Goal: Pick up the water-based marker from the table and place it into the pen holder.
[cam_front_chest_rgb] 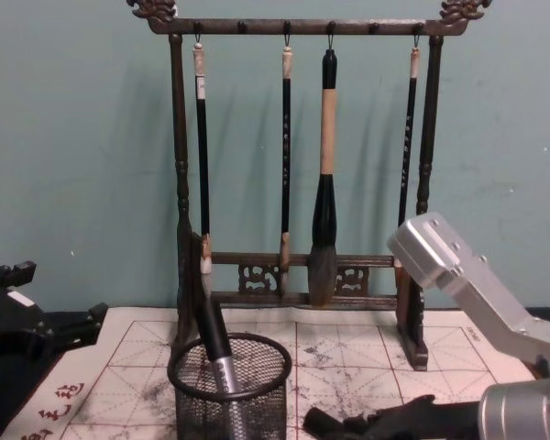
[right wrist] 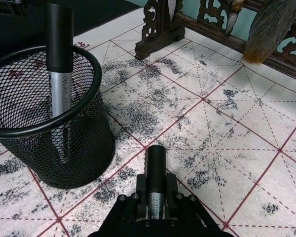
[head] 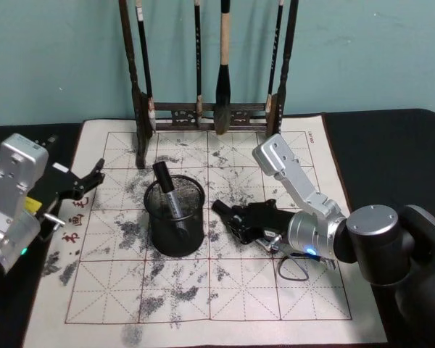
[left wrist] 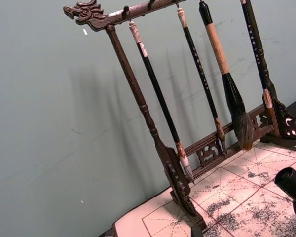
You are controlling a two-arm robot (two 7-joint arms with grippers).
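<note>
Ink-flecked grid mat (head: pixel 275 290), mesh pen holder (head: pixel 175 233), round marker (right wrist: pixel 156 165) in right pincer (right wrist: pixel 156 196)

Head view looks steeply down at the black bench (head: pixel 391 145), chest view level across it. Both share the black wire-mesh cylindrical pen holder (head: pixel 175 235), close in the right wrist view, and the dark wooden brush rack (head: pixel 203 111) the left wrist view faces.

Dark wooden brush rack (head: pixel 181 113) stands at far edge of ink-blotched grid mat (head: pixel 275 297). Four brushes (cam_front_chest_rgb: pixel 324 220) hanging. Teal wall (cam_front_chest_rgb: pixel 73 137) behind.
</note>
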